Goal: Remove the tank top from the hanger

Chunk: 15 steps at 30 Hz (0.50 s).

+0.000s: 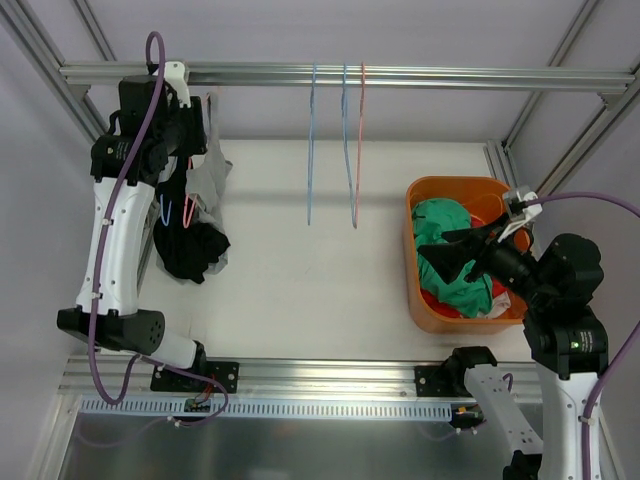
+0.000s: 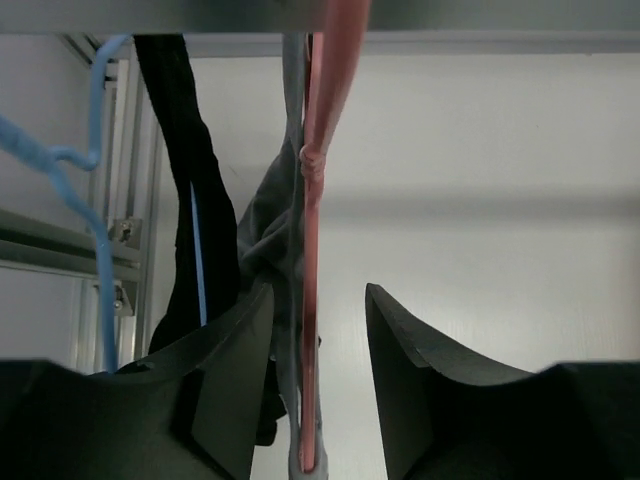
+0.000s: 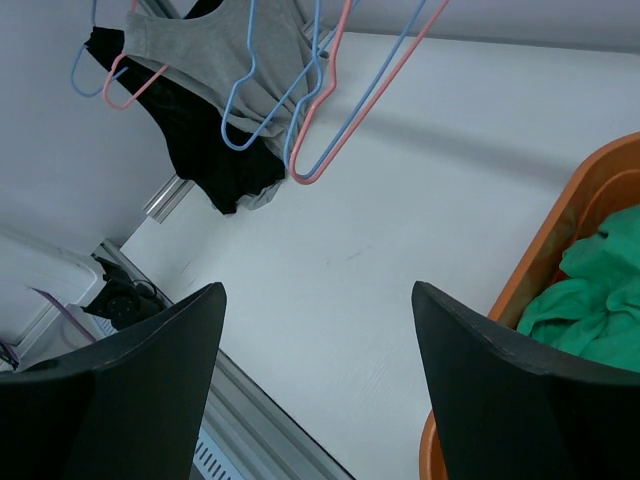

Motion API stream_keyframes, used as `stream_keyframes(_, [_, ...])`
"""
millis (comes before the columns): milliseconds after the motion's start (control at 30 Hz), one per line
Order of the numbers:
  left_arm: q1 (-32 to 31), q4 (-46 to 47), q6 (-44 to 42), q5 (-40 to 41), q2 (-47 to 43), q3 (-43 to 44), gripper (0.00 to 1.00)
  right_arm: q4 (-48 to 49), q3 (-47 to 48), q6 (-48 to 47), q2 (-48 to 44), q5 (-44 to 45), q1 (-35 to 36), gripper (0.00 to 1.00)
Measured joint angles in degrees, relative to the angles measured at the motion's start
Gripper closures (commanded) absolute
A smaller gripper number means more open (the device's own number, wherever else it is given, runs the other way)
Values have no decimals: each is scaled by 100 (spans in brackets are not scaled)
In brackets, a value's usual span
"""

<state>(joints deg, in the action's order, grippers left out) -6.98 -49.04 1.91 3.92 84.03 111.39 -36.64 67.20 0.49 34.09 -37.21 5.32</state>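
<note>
Straddling the pink hanger (image 2: 313, 200) and grey tank top (image 2: 265, 235), the left gripper (image 2: 318, 290) stands apart; the right gripper (image 3: 318, 290) gapes empty above the orange basket (image 3: 560, 240).

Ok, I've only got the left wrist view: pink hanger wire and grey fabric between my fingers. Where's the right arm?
Observer: The right gripper is far off to the right, over the orange bin in the top view. Its jaws are apart with nothing in them.
Operator: What's in that bin?
Observer: A green cloth, bunched up on top.
Operator: Anything else on the rail?
Observer: Three bare hangers hang mid-rail, two blue and one pink, well to the right of the grey tank top.
</note>
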Motion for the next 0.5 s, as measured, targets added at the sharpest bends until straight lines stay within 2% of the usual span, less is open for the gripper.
stream_keyframes(100, [31,-13,-9,-109,170,9,64,83,-9,28,-2,-133,0,22])
stream_keyframes(167, [31,-26,-2,-157,256,55,77,125,-28,39,-4,-201,0,22])
stream_keyframes(233, [33,-28,-7,-205,319,114,80,131,-42,39,-7,-251,0,23])
stream_keyframes(400, [33,-52,44,-367,334,175,98,136,-42,39,-15,-278,0,23])
stream_keyframes(500, [33,-103,57,-507,330,251,100,138,-42,37,-13,-278,0,24])
